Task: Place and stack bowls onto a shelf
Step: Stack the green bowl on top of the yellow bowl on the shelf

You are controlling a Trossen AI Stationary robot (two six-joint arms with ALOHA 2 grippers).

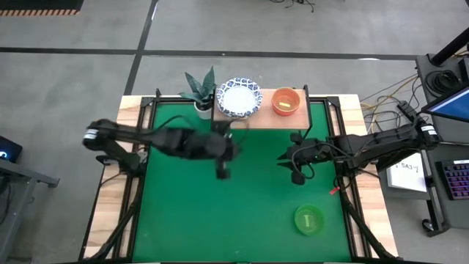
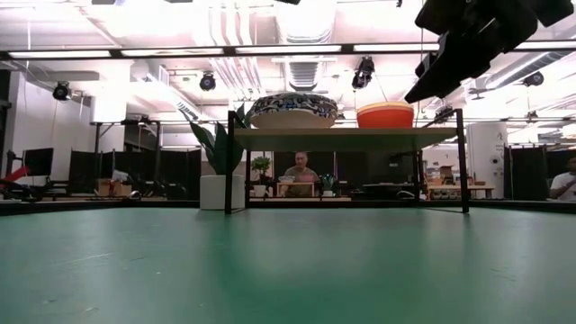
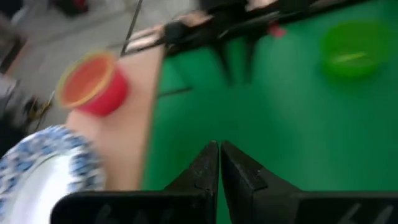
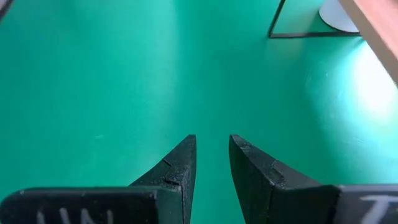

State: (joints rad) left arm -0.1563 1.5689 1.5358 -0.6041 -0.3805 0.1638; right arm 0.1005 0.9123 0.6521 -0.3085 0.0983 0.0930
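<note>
Over the green mat [image 1: 242, 213] on the worktop, the left gripper [image 1: 222, 170] hangs mid-frame with fingers clenched empty, the shelf [image 1: 267, 117] at top centre carries a blue-rimmed bowl [image 1: 238, 97] and red bowl [image 1: 286, 101], the right gripper [image 1: 293, 163] shows fingers released, and a green bowl [image 1: 308, 219] sits lower right.

Legible text almost nil. White sheet of paper [image 1: 407, 174] on the side desk, right of the table: a short handwritten line, too small to make out. Right gripper [image 4: 211, 155] body carries a pale letter, probably "T", cut off at the frame edge. No brands, labels or numbers readable elsewhere.
</note>
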